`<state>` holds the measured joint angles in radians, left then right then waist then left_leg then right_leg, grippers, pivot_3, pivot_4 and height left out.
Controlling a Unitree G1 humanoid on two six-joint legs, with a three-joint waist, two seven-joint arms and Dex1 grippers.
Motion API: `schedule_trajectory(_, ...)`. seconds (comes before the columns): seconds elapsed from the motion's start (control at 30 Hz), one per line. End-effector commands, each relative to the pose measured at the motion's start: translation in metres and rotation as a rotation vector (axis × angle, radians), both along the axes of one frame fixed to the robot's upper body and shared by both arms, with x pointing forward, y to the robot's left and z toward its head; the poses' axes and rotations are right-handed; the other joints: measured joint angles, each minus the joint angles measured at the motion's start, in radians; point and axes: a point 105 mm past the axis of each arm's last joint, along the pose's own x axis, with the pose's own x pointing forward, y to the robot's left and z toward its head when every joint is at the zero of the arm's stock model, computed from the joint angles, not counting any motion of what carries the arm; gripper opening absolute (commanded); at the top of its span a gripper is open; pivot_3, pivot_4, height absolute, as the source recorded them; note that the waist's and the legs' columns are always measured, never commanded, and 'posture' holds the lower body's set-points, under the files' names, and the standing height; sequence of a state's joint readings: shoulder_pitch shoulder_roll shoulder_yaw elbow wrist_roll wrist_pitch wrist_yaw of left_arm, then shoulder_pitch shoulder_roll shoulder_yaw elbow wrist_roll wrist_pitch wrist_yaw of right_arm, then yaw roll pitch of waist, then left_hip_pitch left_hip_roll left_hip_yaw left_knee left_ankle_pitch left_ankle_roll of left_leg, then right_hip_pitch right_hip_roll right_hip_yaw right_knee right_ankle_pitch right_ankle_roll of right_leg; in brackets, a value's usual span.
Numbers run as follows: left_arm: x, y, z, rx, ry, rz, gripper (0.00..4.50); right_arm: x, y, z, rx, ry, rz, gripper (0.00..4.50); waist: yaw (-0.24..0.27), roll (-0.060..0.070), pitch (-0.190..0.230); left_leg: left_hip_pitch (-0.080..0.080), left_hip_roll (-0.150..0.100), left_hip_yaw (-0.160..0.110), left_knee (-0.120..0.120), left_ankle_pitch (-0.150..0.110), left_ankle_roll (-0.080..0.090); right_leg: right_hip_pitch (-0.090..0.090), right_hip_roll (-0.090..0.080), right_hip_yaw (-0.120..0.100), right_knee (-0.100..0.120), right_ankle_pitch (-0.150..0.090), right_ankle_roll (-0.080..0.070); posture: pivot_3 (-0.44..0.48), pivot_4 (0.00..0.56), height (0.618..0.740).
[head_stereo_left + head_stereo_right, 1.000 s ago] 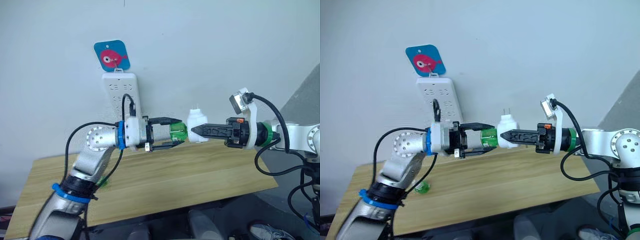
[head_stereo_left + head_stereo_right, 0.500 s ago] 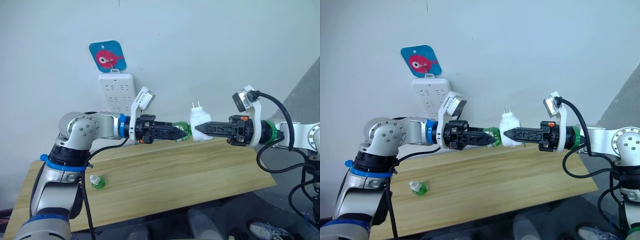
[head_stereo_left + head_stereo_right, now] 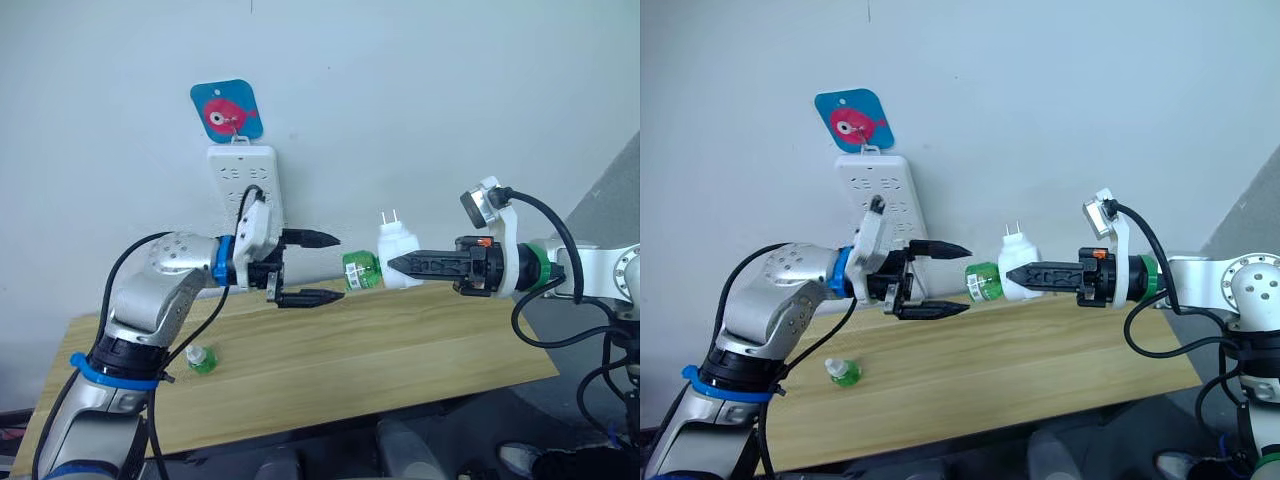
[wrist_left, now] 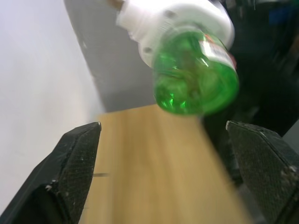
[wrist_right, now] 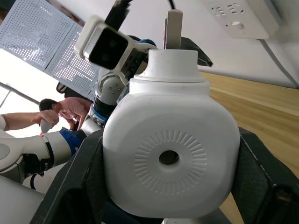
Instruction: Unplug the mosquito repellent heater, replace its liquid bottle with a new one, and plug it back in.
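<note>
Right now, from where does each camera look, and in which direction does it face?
Left eye view: on the head, looking forward and down at the wooden table; both arms show.
Right eye view: beside it, same scene.
Left wrist view: along the open left gripper toward the green bottle.
Right wrist view: along the right gripper, shut on the mosquito repellent heater.
Shared: both wrist views show the heater, as do the eyes.

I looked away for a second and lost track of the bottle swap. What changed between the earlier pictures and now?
The left gripper has let go of the green bottle: its fingers, shut on it half a second ago, now stand open and drawn back toward the power strip. The right gripper stays clamped on the mosquito repellent heater, bottle still in its socket. The spare bottle lies on the table as before.
</note>
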<state>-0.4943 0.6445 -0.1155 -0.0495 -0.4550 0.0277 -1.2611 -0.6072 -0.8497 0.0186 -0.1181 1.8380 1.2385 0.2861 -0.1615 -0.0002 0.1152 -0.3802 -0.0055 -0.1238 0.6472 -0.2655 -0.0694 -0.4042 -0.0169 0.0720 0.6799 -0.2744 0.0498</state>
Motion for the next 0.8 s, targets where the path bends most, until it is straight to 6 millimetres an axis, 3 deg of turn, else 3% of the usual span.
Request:
schedule_trajectory(0.03,-0.006,0.0,0.011,-0.053,-0.308,-0.021,4.5,-0.003,0.001,0.014,0.043,-0.034,0.013,3.0,0.006,0.0,0.0,0.0,0.0,0.0,0.0,0.0,0.0,0.0,0.0,0.0,0.0,0.0,0.0,-0.182,0.092,0.72)
schedule_trajectory(0.3,-0.01,-0.016,0.02,-0.166,-0.626,-0.021,4.5,-0.002,0.005,0.016,0.05,-0.033,0.011,3.0,0.019,0.0,0.0,0.0,0.0,0.0,0.001,0.0,0.0,0.0,-0.001,0.0,0.0,0.0,0.001,-0.173,0.091,0.72)
schedule_trajectory(0.63,-0.013,-0.028,0.019,-0.201,-0.687,-0.02,4.5,-0.001,0.006,0.018,0.049,-0.038,0.005,3.0,0.017,0.0,0.0,-0.001,-0.001,0.0,0.002,0.0,0.0,0.0,-0.001,0.0,0.001,0.001,0.001,-0.173,0.091,0.72)
schedule_trajectory(0.8,-0.017,-0.031,0.017,-0.21,-0.683,-0.028,3.34,0.001,0.008,0.017,0.057,-0.032,-0.005,3.0,0.017,0.0,0.0,0.0,0.0,0.0,0.001,0.0,0.0,0.0,-0.001,0.0,0.001,0.0,0.001,-0.172,0.096,0.72)
